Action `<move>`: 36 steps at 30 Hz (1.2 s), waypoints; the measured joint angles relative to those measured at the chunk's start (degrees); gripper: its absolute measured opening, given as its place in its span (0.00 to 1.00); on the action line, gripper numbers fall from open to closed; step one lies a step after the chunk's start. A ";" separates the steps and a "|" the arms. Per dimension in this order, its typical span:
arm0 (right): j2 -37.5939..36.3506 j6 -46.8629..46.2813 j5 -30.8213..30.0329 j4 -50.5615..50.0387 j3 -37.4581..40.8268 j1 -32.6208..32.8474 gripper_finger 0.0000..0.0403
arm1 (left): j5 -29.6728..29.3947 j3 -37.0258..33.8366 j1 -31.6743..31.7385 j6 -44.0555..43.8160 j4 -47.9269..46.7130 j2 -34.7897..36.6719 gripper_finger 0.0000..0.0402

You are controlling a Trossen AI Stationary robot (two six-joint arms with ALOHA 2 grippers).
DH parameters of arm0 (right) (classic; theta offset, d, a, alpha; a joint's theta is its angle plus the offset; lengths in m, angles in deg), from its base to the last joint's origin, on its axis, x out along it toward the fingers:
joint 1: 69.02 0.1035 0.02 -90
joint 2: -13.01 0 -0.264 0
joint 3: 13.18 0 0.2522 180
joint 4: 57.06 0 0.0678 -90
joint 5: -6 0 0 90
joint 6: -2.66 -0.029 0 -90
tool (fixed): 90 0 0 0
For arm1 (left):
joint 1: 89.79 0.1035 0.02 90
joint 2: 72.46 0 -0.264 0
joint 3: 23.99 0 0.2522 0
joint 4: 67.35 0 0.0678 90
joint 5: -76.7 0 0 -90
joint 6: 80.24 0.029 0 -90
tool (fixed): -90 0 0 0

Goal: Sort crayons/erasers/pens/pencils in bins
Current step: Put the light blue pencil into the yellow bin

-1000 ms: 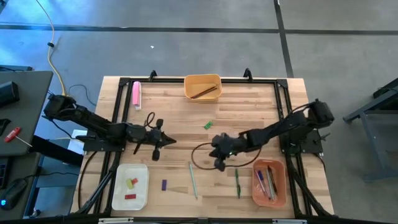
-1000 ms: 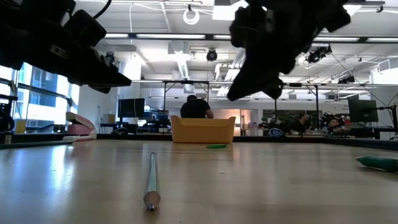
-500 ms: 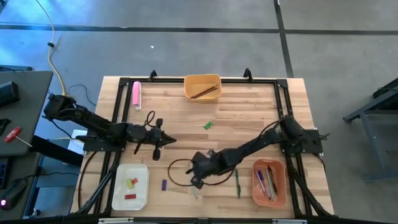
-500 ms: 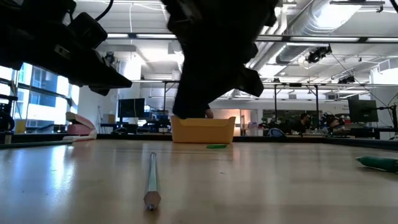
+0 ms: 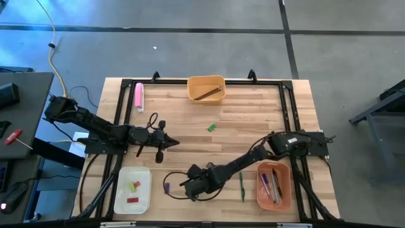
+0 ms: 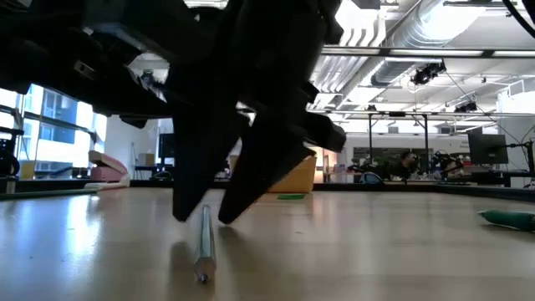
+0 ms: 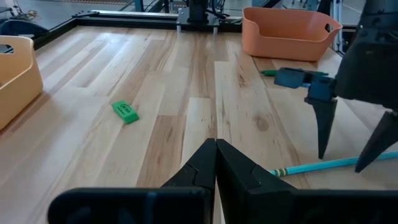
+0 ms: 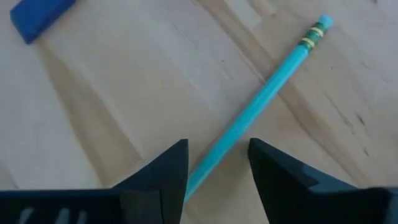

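Observation:
A teal pencil [image 8: 273, 78] with an eraser tip lies flat on the wooden table near its front edge. My right gripper [image 8: 217, 144] stands open over it, one finger on each side and clear of it, pointing steeply down; the low view shows the same straddle of my right gripper [image 6: 203, 219]. A purple eraser [image 5: 166, 188] lies just to the left of it. My left gripper [image 7: 216, 146] hovers shut and empty left of the table's middle. A green eraser [image 5: 212, 127] lies mid-table.
A green pen [image 5: 241, 187] lies beside the salmon bin [image 5: 286, 190], which holds pens. The white bin [image 5: 120, 190] at front left holds short pieces. The yellow bin [image 5: 206, 81] at the far edge holds a brown pencil. A pink bar [image 5: 138, 96] lies far left.
My right gripper has swung from the table's middle toward the near edge and the left, sinking and tipping steeply downward. It has opened, and its fingers now straddle the teal pencil. The pencil has not moved.

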State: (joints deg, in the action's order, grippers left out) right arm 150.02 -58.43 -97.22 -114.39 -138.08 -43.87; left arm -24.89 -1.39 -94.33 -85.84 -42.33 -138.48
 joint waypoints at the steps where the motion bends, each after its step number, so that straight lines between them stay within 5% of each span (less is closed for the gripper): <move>1: 0.26 -0.53 -0.26 -0.05 -0.13 0.02 0.41 | -0.09 0.00 0.00 0.00 0.00 0.00 0.00; 17: 0.87 -2.14 -0.76 -5.67 -0.35 0.06 0.03 | -2.78 0.00 1.27 -10.91 -3.08 0.02 0.00; 24: 0.08 3.07 -0.25 -9.33 -0.17 -0.93 0.02 | -2.79 -0.53 1.25 -10.95 -1.76 0.02 0.00; 30: -3.62 9.75 -8.36 -12.96 0.27 -1.42 0.01 | -2.16 -8.24 2.72 -13.43 14.52 0.02 0.00; 36: -4.72 15.23 -11.77 -13.02 0.15 -3.02 0.00 | 3.18 -7.76 5.60 -13.73 15.87 0.24 0.00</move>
State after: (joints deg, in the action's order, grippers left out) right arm 145.31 -43.21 -109.00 -127.41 -137.92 -46.88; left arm -21.71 -9.15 -88.73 -99.58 -26.46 -138.23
